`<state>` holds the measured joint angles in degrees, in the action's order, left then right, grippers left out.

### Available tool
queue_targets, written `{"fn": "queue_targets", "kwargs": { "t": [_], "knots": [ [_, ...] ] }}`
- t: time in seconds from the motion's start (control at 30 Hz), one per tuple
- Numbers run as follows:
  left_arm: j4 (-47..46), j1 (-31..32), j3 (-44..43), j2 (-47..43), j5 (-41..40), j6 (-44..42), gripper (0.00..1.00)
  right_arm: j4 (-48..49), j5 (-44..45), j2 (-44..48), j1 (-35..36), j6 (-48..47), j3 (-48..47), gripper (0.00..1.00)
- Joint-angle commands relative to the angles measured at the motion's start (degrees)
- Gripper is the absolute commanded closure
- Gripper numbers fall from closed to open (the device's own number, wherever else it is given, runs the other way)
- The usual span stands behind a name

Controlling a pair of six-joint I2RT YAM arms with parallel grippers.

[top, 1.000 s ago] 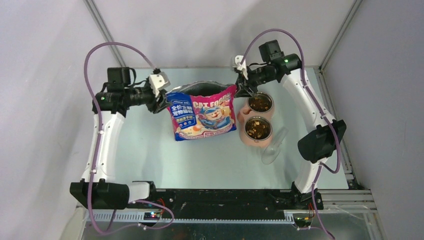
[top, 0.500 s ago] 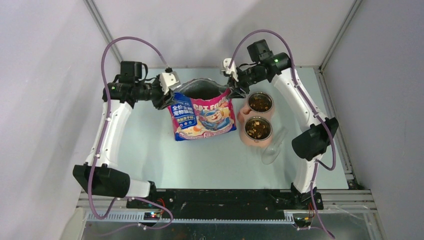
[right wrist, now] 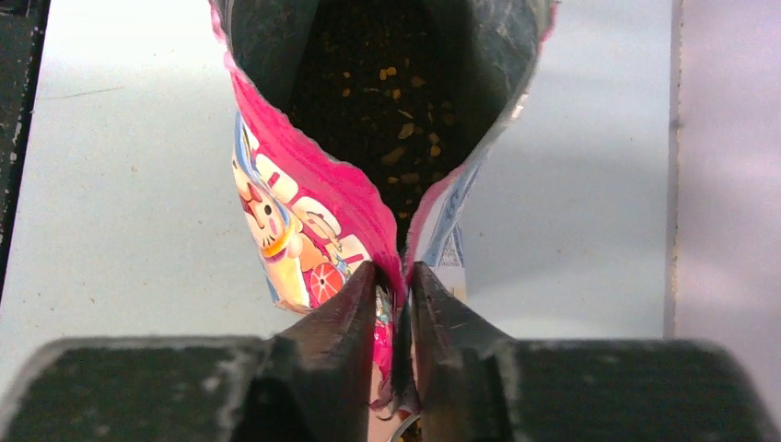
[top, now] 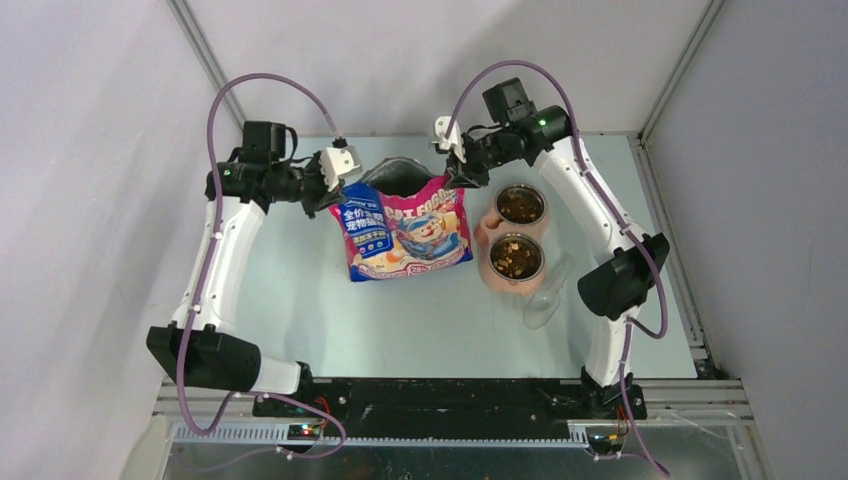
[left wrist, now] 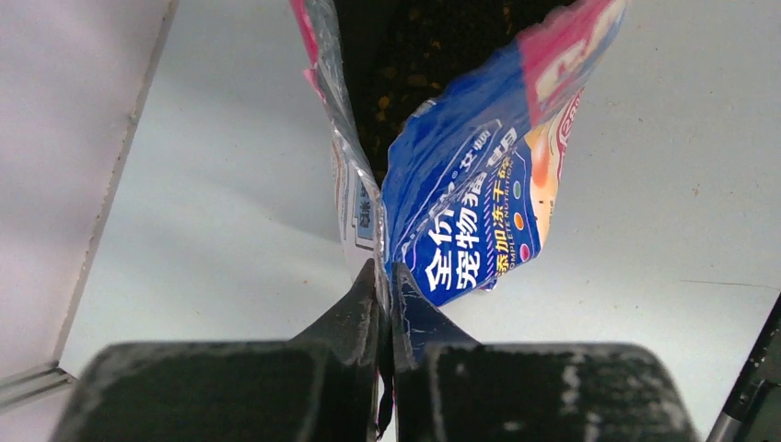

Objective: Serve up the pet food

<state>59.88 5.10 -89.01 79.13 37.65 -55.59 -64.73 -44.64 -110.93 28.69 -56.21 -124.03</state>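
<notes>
the left gripper (left wrist: 385,276) is clamped flat on one top corner seam of the bag (left wrist: 479,212), and the right gripper (right wrist: 394,276) pinches the opposite corner the same way. gripped at both ends, the mouth gapes between them, probably so it cannot slump shut. pet food (right wrist: 387,83) lies just beyond each set of fingertips, inside the bag; more fills the two bowls (top: 542,258) near the right gripper.

Left gripper (top: 330,203) and right gripper (top: 458,180) are at the mouth corners of the bag (top: 405,230); just right of it, two bowls (top: 540,250) of kibble (top: 521,206), then the scoop (top: 545,296).
</notes>
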Motion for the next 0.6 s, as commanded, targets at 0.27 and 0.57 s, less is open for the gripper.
{"fn": "queue_targets", "kwargs": {
  "t": [0.27,0.57],
  "knots": [
    [5.5,-6.9,-5.0,0.3,-0.1,-2.4,1.00,-3.3,-0.3,2.3,-6.3,2.0,-2.8,1.00],
    [6.3,-7.4,-5.9,0.7,1.0,-1.8,1.00,1.1,-1.7,4.0,-7.7,5.4,0.8,1.00]
  ]
}}
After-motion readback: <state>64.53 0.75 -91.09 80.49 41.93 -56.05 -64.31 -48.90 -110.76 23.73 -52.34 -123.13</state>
